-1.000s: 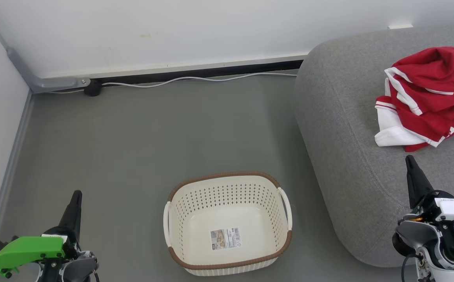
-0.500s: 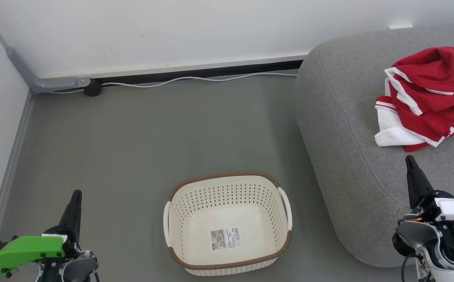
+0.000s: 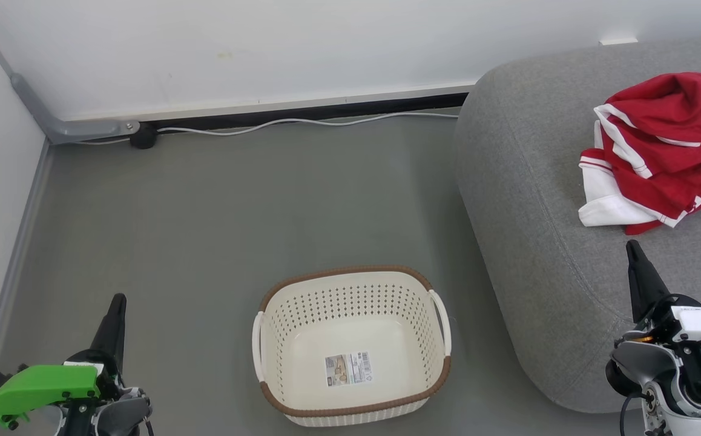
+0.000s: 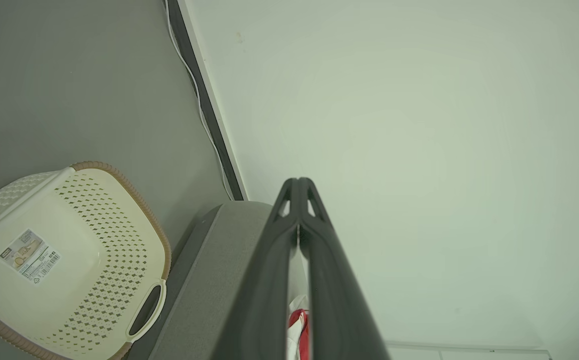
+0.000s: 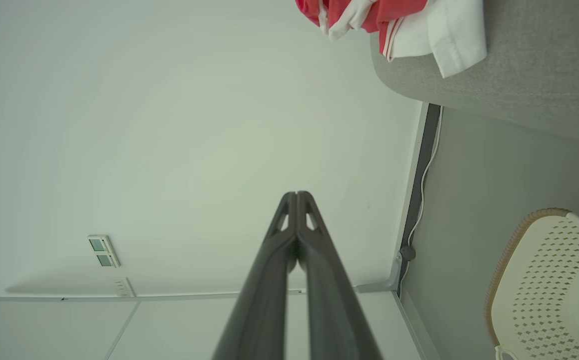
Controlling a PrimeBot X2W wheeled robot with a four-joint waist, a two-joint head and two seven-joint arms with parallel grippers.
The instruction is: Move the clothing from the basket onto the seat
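Nothing has moved since the earlier frames. The left gripper [image 3: 118, 300] and right gripper [image 3: 631, 247] sit low, fingers pressed together, holding nothing. Between them the empty basket [image 3: 350, 269] stands on grey floor [image 3: 205, 200]. The clothing [image 3: 659, 151] lies heaped on the seat [image 3: 526, 181], beside a white wall [image 3: 266, 48].

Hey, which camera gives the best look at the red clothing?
The head view: the clothing lies nearly whole as a crumpled heap on the seat. The right wrist view catches part at its top edge; the left wrist view shows a red sliver between the left fingers.
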